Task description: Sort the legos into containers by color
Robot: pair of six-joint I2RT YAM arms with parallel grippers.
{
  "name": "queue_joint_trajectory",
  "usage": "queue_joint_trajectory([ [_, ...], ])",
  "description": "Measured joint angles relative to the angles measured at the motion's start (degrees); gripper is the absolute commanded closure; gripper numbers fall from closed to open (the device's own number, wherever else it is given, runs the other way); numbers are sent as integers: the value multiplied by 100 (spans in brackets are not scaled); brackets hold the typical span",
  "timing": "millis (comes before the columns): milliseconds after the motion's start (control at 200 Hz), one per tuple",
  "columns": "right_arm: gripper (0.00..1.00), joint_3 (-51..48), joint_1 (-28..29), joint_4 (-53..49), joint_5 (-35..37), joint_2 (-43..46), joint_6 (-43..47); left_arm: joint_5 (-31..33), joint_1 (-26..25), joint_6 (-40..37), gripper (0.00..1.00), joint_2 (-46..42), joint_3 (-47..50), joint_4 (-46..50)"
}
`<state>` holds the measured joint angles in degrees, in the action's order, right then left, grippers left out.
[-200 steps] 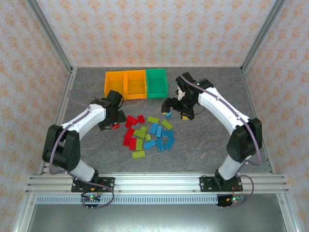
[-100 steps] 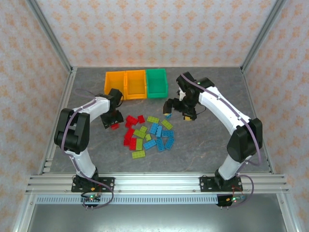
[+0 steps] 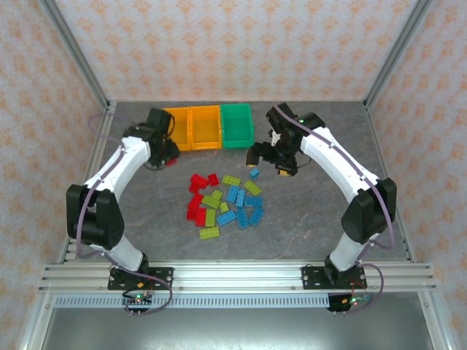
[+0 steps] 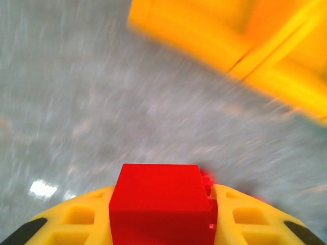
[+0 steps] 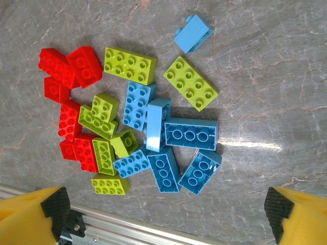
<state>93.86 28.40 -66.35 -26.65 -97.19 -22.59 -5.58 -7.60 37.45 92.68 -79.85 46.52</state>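
Beside the left orange bin we have the left gripper pinching a red brick. Its yellow fingers are pressed against both sides of the brick. The left wrist view is blurred, with the orange wall at top right, close but not touching. The brick is off the table and not yet over the bin opening.

We read the step as the delivery of one red lego, and a drop looks imminent. The next move calls for getting the brick over the rim, then spreading the fingers so it falls inside. We can't tell which orange bin is meant for red; the middle orange bin sits right beside the first, and the green bin is next along.

The right gripper hangs above the far edge of the pile, fingers spread wide and pinching nothing. A lone blue brick lies just apart from the heap and near this gripper, so it looks like the easy next pick. It would call for coming down square over the brick, then closing across its short sides.

Most legos, red, lime and blue, lie loose mid-table. We judge the sorting to be at an early stage.
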Motion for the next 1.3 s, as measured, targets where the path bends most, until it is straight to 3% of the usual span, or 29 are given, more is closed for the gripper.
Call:
queue_joint_trajectory([
  [140, 0, 0, 0, 46, 186, 0, -83, 127, 138, -50, 78, 623, -1421, -208],
  [315, 0, 2, 0, 85, 385, 0, -177, 380, 326, -131, 76, 2428, -3075, -385],
  [485, 1, 2, 0, 109, 684, 2, -297, 448, 428, -251, 54, 3801, -4124, -208],
  [661, 1, 0, 0, 168, 898, 46, -413, 431, 466, -330, 42, 4087, -4424, 31],
  [761, 1, 0, 0, 205, 977, 55, -463, 376, 466, -413, 30, 3993, -4468, 57],
  [941, 0, -26, -2, 391, 1021, -37, -656, 195, 466, -518, 34, 3263, -4002, 59],
  [1146, 8, 37, -35, 723, 848, -1029, -1202, 2, 310, -807, 35, 1191, -2728, -24],
  [1301, 19, 120, -37, 809, 750, -1893, -1578, 22, -376, -1674, 32, -448, -1928, -118],
])
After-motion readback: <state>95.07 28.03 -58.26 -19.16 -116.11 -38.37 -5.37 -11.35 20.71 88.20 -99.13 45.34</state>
